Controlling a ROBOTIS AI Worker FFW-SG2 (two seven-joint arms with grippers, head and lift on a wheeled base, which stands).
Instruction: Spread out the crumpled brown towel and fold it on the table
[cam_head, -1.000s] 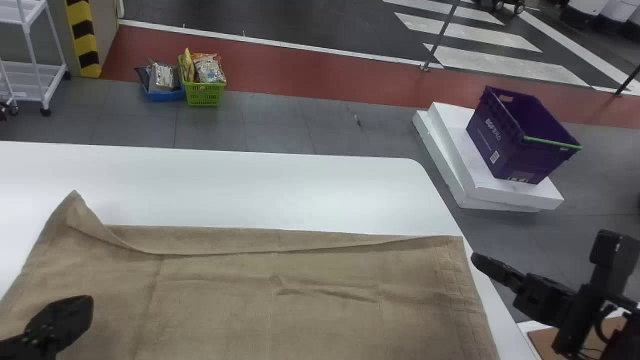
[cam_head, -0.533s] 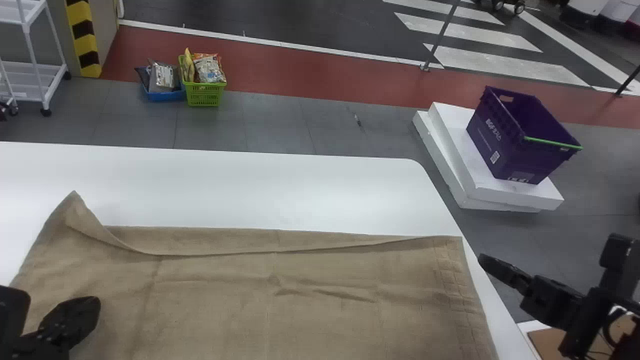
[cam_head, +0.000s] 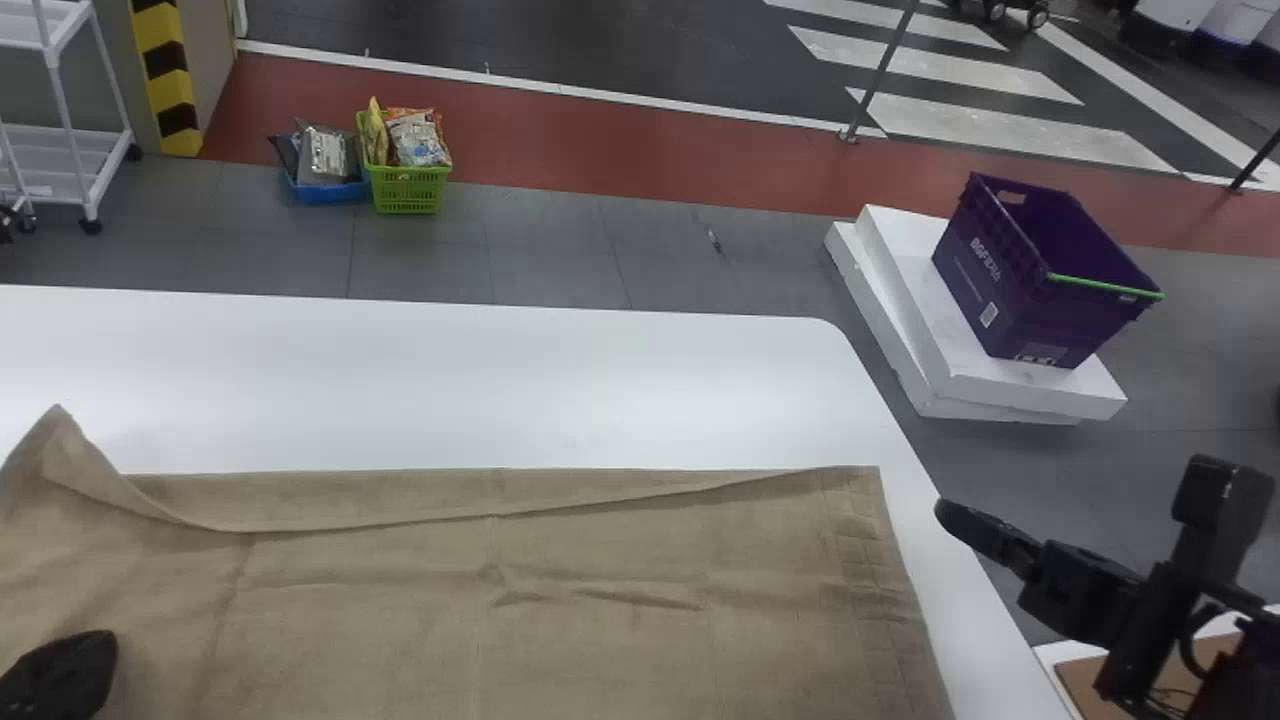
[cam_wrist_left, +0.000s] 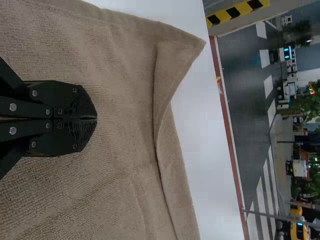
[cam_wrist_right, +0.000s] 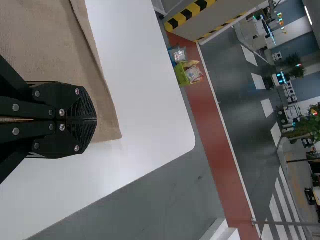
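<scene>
We've got the towel (cam_head: 560, 620) mostly flat on the table (cam_head: 450, 370), 7 o'clock in head view, far edge flopped over. Our left gripper (cam_head: 98, 652)'s at 8, right gripper (cam_head: 950, 512) at 4, both with fingers pinched together.

Bright, diffuse light covers the desk (cam_head: 450, 380), leaving a soft pale glare. Faint shadows line the towel (cam_head: 400, 620).
</scene>
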